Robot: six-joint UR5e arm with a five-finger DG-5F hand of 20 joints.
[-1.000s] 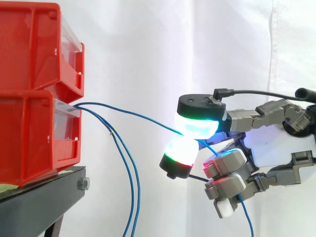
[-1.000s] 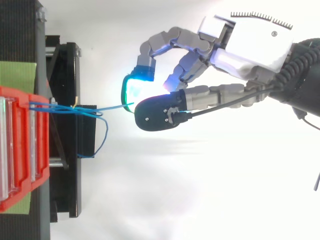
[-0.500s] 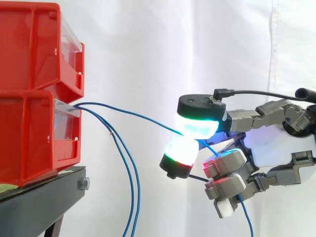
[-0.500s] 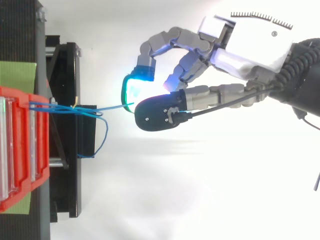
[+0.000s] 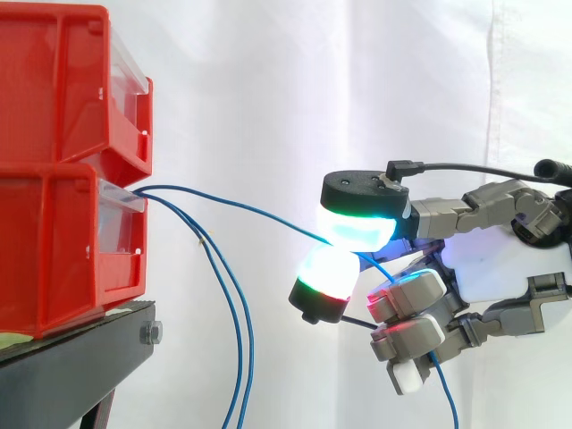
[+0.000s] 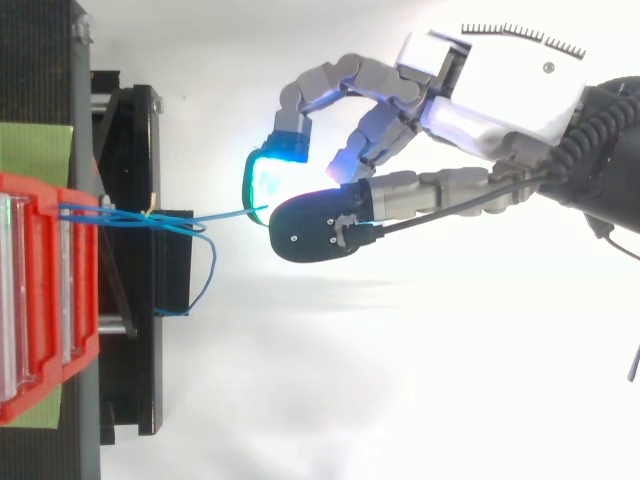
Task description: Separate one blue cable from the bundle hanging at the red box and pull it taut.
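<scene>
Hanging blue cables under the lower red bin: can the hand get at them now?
Probably not yet. The way to the hanging blue cables looks free, but the hand is pinched on the separated blue cable and would likely have to release first.

Glossy plastic red bins (image 5: 63, 170); matt black stand (image 5: 71, 366); cloth curtain (image 5: 268, 89).

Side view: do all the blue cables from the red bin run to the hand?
No: one blue cable is pinched in the hand; the other cables hang down.
</scene>
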